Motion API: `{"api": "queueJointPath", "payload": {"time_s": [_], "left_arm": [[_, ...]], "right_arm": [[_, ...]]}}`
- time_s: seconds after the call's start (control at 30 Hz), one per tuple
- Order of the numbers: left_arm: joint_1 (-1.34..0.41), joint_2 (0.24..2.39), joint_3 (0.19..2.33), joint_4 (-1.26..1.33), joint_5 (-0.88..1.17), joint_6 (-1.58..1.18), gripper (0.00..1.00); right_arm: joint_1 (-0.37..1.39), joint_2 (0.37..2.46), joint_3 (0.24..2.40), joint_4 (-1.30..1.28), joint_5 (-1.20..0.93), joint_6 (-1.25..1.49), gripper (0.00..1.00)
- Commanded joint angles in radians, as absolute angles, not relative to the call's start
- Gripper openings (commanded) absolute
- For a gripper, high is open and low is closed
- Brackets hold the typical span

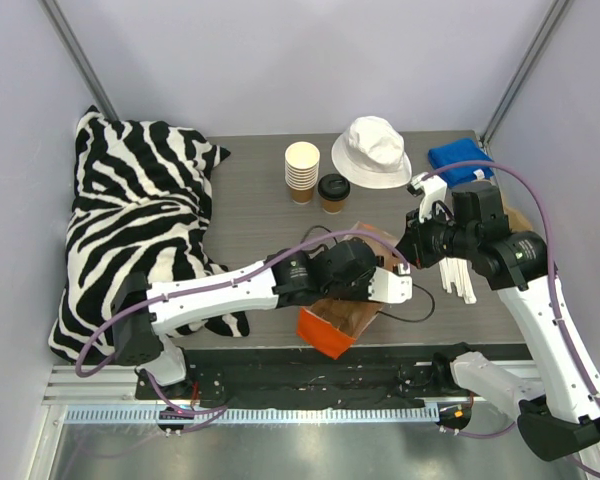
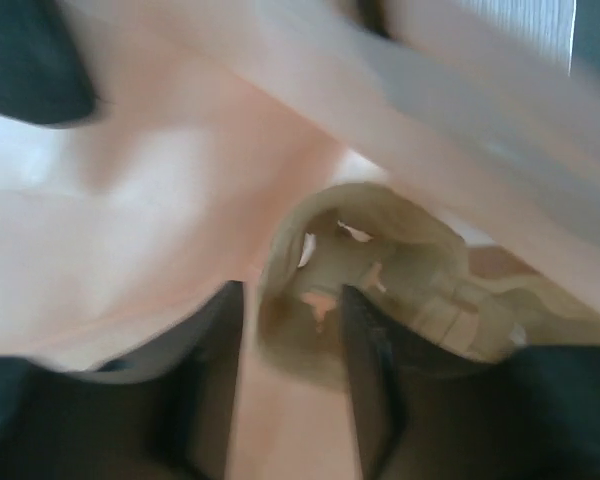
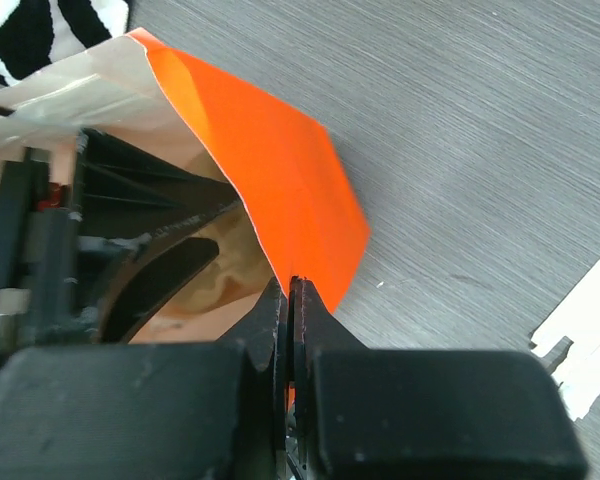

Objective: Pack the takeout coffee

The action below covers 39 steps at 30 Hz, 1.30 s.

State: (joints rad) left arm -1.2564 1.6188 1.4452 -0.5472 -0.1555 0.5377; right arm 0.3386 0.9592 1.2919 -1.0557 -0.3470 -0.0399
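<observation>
The takeout coffee [image 1: 333,192], a tan cup with a black lid, stands upright at the back of the table, apart from both grippers. An orange paper bag [image 1: 325,335] lies open near the front edge. My left gripper [image 2: 290,295] reaches inside the bag. Its fingers sit on either side of a part of the brown pulp cup carrier [image 2: 400,270]. From above it is partly hidden in the bag. My right gripper [image 3: 288,285] is shut on the orange bag's rim [image 3: 280,180] and holds the mouth open; it also shows in the top view [image 1: 412,250].
A stack of lidless paper cups [image 1: 301,172] stands just left of the coffee. A white bucket hat [image 1: 372,150] and a blue cloth [image 1: 460,160] lie at the back right. White paper strips [image 1: 460,275] lie under the right arm. A zebra pillow [image 1: 140,220] fills the left side.
</observation>
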Motion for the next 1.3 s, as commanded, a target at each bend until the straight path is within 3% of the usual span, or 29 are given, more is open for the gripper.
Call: {"api": "queueJointPath", "payload": {"time_s": [0.0,0.27,0.53,0.83,0.97,1.13,1.27], "left_arm": [[-1.262,1.609,1.569,-0.594,-0.149,0.502,0.52],[-1.295,1.566,1.637,-0.627,-0.156,0.477,0.66],[-1.293,1.456,1.632,-0.528,-0.057,0.417,0.67],[-1.295,1.336,1.675,-0.373,0.032,0.338,0.82],[-1.276,1.284,1.692,-0.341,0.000,0.284,0.94],[-1.100,1.256,1.694,-0.385,-0.077,0.105,0.98],[-0.872,1.239,1.568,-0.397,-0.011,-0.033,1.00]], "right_arm": [[0.339,0.931,1.286,-1.011,-0.367,-0.041,0.01],[0.339,0.923,1.270,-1.002,-0.336,-0.049,0.01],[0.339,0.922,1.279,-0.999,-0.282,-0.072,0.01],[0.339,0.894,1.318,-1.022,-0.212,-0.087,0.01],[0.339,0.884,1.307,-1.038,-0.171,-0.109,0.01],[0.339,0.879,1.296,-1.061,-0.075,-0.092,0.01],[0.339,0.865,1.281,-1.080,-0.025,-0.066,0.01]]}}
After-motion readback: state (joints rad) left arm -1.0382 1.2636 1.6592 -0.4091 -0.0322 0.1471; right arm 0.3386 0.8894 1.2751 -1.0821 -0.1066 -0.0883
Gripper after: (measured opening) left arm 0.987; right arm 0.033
